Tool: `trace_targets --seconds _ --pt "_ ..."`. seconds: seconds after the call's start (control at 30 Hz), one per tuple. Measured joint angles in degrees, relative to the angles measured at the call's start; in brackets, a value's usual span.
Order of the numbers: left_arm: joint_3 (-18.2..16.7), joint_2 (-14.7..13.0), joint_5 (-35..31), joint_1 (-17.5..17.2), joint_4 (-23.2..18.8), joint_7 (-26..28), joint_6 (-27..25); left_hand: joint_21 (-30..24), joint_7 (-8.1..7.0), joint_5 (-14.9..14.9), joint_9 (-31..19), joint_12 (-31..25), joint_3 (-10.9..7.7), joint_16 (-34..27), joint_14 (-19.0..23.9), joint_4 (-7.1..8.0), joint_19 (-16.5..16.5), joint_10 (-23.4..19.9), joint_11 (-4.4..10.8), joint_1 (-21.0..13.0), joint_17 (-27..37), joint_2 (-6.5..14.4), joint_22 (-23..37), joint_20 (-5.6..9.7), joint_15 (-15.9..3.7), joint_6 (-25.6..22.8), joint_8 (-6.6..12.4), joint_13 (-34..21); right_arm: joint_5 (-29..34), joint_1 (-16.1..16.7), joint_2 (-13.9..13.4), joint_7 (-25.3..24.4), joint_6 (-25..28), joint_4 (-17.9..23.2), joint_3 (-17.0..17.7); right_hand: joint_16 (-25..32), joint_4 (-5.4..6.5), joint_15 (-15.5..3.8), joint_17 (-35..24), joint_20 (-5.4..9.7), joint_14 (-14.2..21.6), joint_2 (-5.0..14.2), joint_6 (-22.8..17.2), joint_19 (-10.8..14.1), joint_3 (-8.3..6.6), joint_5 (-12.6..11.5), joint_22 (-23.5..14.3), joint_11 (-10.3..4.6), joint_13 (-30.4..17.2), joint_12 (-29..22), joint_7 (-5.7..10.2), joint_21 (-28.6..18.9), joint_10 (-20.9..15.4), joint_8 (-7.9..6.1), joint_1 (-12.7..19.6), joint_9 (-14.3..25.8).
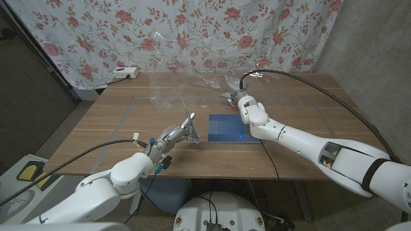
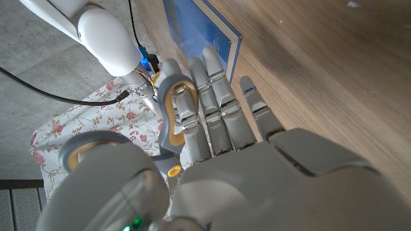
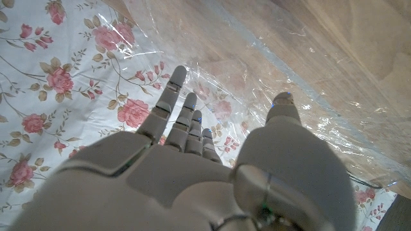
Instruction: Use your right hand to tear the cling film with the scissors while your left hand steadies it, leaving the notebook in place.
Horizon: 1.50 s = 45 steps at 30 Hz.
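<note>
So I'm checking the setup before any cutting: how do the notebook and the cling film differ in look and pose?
The notebook is opaque blue and lies flat near the table's front; the cling film is clear, crinkled and stands up toward the back. The right hand reaches the film, not the notebook. Both are on the table.

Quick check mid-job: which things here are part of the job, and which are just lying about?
Job: cling film; blue notebook, to stay put; scissors; left hand; right hand.
Lying about: white power strip; floral curtain.

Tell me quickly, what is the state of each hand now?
Left hand: mostly closed, holding scissors.
Right hand: open, fingers spread at the cling film, gripping nothing.
</note>
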<state>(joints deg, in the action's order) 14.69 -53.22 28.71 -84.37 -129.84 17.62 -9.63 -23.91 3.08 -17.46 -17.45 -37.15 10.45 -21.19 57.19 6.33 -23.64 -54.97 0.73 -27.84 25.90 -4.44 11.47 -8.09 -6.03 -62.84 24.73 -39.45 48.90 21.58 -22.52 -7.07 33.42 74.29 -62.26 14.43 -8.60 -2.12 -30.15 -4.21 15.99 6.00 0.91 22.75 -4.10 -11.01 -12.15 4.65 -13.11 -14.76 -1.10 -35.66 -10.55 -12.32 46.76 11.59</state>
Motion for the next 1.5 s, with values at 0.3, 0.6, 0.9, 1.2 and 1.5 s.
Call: trace_targets --seconds 0.3,0.6,0.9,1.2,1.5 --pt "0.3 0.0 0.0 0.1 0.0 -0.1 0.0 0.1 0.00 0.0 0.0 0.0 0.48 0.0 0.0 0.00 0.0 0.0 0.00 -0.3 0.0 0.3 0.0 0.00 0.00 0.0 0.00 0.1 0.5 -0.3 2.1 -4.2 4.0 -3.3 -1.2 5.6 -1.48 -0.40 -2.2 4.05 8.9 4.51 -6.6 5.5 -9.03 -2.1 -1.3 -3.82 -0.6 -0.8 2.80 -6.7 -7.5 -1.77 15.1 0.0" --pt "0.5 -0.1 0.0 0.2 -0.1 -0.2 0.2 0.4 0.05 0.0 -0.3 0.0 0.47 0.0 0.0 0.00 0.0 0.0 0.00 -0.3 0.0 0.3 0.1 0.00 0.01 0.0 0.00 0.0 -0.8 0.0 2.5 -9.1 5.4 -4.2 -1.4 11.2 4.92 -0.99 -9.2 7.10 18.2 6.16 -22.0 6.3 -19.66 -5.1 -4.8 -12.03 -5.3 -9.1 6.48 -18.1 -21.0 -4.09 19.7 0.1" --pt "0.7 -0.1 0.0 0.6 -0.1 -0.5 0.2 0.4 0.05 0.0 -0.3 0.0 0.81 0.0 0.0 0.14 0.0 0.0 0.00 -0.5 0.0 0.5 0.1 0.00 0.01 -0.1 0.01 0.0 -2.6 1.9 0.3 -14.1 3.3 -1.1 -0.2 12.1 11.63 -1.78 -13.3 6.87 23.7 5.78 -35.1 3.6 -25.40 -2.0 -6.9 -13.72 -9.9 -17.8 8.66 -27.5 -31.7 -4.88 15.9 1.0" --pt "1.1 -0.6 0.7 1.7 0.1 -1.8 0.0 0.4 0.05 0.0 -0.3 0.1 0.95 0.0 0.0 0.00 0.0 0.0 0.00 -0.8 0.0 0.8 0.1 0.00 0.01 0.0 -0.39 0.0 -2.7 4.3 -2.3 -17.6 1.5 3.7 1.2 13.2 11.13 -1.95 -15.1 6.87 25.1 5.65 -37.2 3.0 -26.83 -1.1 -7.4 -13.07 -11.5 -19.8 8.85 -30.3 -32.8 -4.87 15.6 1.3" --pt "2.1 -1.2 1.7 4.1 0.5 -4.0 -1.3 0.6 0.00 0.0 -0.3 0.2 1.12 0.0 0.0 0.17 0.0 0.0 0.00 -0.8 0.0 0.8 0.1 0.00 0.01 0.0 -0.39 -0.3 -2.4 7.6 -4.3 -20.5 0.9 9.7 4.0 13.8 10.51 -2.26 -16.4 6.78 26.0 5.43 -38.4 2.6 -27.45 -0.8 -7.4 -12.87 -12.5 -20.9 8.86 -32.2 -33.2 -4.40 15.4 1.6"
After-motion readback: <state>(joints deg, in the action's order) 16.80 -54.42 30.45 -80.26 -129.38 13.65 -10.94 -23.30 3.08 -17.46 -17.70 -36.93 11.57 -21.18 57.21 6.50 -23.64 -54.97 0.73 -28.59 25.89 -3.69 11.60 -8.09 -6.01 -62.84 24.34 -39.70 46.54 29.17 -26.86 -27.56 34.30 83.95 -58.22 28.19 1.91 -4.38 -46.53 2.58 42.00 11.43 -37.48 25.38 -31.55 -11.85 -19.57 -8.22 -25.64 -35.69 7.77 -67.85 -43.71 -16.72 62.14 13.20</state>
